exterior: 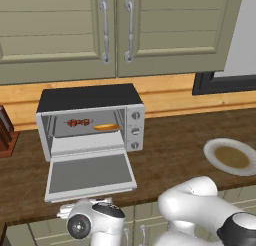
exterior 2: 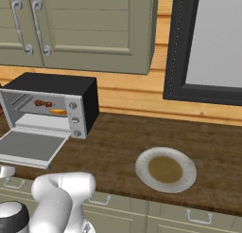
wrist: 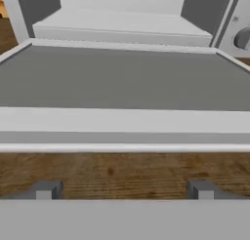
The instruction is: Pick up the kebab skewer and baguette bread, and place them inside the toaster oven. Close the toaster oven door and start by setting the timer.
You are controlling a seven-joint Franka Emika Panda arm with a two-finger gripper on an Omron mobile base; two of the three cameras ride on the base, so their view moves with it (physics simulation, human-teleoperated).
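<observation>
Gripper hangs released, jaws spread wide and empty, just near of the lowered toaster oven door. Inside the toaster oven lie the kebab skewer, then the baguette bread. Farther right, a plate rests on the wooden counter.

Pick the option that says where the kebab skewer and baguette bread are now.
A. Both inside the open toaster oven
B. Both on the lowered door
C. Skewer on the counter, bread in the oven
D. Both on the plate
A: the kebab skewer and baguette bread lie inside the toaster oven, behind its lowered toaster oven door.
</observation>
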